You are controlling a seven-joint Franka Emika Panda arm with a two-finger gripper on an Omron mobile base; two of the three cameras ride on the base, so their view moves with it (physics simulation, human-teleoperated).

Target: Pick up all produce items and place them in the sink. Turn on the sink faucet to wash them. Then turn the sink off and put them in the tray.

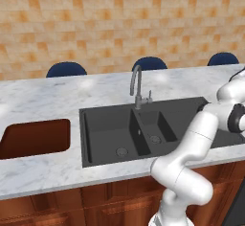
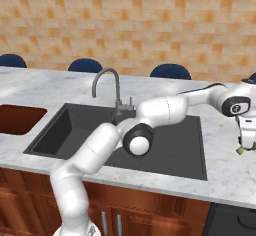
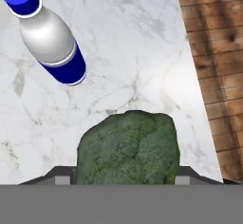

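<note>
Gripper [image 2: 246, 149] down at broccoli [image 3: 128, 147], on marble counter [image 3: 123, 52] right of sink [image 2: 165, 145]; jaws straddle it, whether clamped cannot tell. Squeeze across widest lumps, lift straight (bottle [image 3: 47, 33] stands beyond). Broccoli roundish, no clear long axis, crown faces camera.

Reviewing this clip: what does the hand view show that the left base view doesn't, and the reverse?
Hand view alone: a green broccoli between the finger tips and a blue-capped bottle standing on the marble, plus wood flooring past the counter edge. Left base view alone: the sink, faucet and reddish-brown tray. Shared: the white marble counter.
</note>
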